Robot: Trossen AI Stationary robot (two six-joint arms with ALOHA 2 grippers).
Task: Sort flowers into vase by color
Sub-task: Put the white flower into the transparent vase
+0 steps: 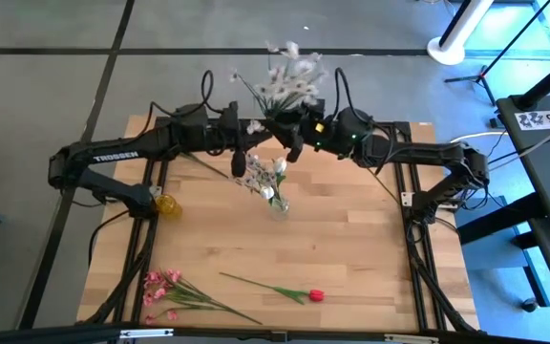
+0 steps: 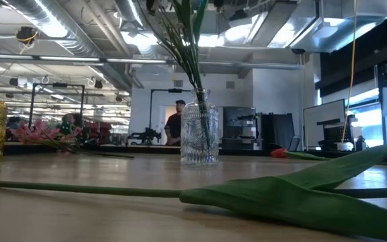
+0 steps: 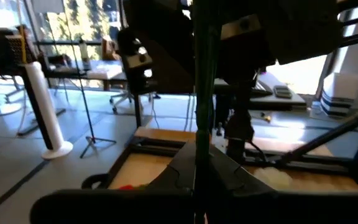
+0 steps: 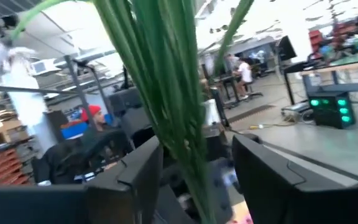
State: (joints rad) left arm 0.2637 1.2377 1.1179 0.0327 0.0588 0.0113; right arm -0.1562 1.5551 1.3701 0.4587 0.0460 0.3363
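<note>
Over on the left edge we have the amber vase (image 1: pixel 166 204) standing empty on the table (image 1: pixel 351 239), and near the front the pink blossom sprays (image 1: pixel 165 290) lying flat. Moving in, the left gripper (image 1: pixel 240 164) hangs above the clear glass vase (image 1: pixel 278 203), fingers pressed together, and in its wrist view a green stem (image 3: pixel 202 93) runs straight up between them, so it looks pinched there. In the middle, the white blossom sprigs (image 1: pixel 289 81) fan out high over the back of the table, their stems (image 2: pixel 192 67) bunched up at the grippers. The 1 red tulip (image 1: pixel 315 295) lies at the front, just right of the pink sprays. On the right, the right gripper (image 1: pixel 294 148) sits spread around the bunched stems (image 4: pixel 166 106); we cannot tell whether its fingers touch them.
</note>
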